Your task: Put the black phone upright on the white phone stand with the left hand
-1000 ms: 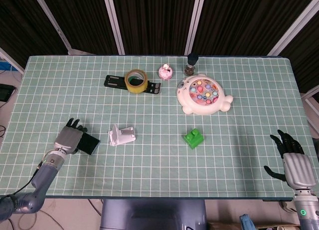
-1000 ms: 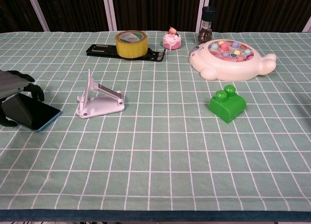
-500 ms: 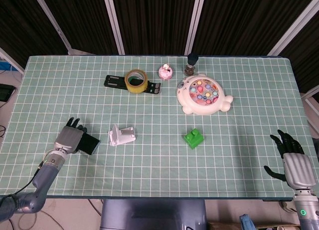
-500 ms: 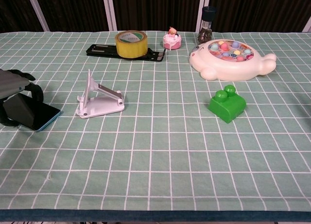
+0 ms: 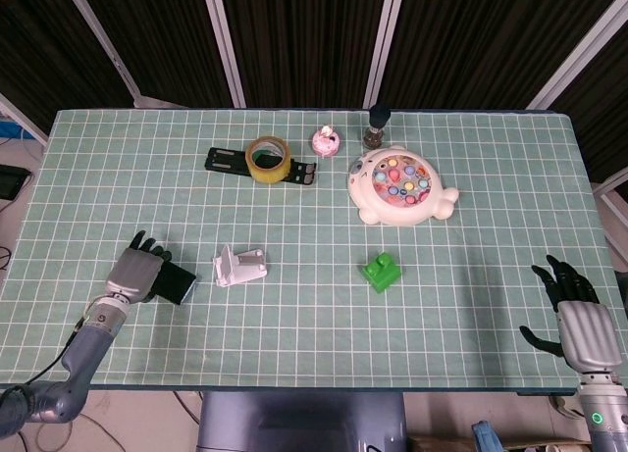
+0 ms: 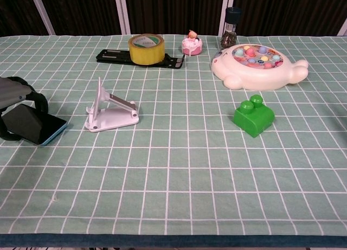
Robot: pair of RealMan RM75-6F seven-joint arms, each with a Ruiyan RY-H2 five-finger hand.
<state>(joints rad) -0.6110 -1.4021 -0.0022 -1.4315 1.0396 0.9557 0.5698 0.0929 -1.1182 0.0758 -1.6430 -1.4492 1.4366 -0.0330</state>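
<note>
At the left edge of the frame, we see the left hand (image 5: 135,273) curled over the near end of the black phone (image 6: 33,125), its dark fingers (image 6: 33,97) wrapped around the phone's top edge; the phone's far end touches the green gridded worktop (image 5: 294,315) while the held end sits slightly raised. Just to its right, apart from it, the white phone stand (image 5: 239,266) sits unloaded, its back plate tilted up in the chest view. Further up the frame, we find a roll of yellow tape (image 5: 265,158) resting on a flat black bracket (image 5: 228,161), then a small pink cake toy (image 5: 325,141) and a dark pepper grinder (image 5: 374,125). The white fishing-game toy (image 5: 402,185), dotted with coloured pieces, lies right of centre, with a green toy block (image 5: 381,272) below it. At the lower right corner, the right hand (image 5: 579,318) hovers at the worktop's edge, fingers spread and holding nothing.
</note>
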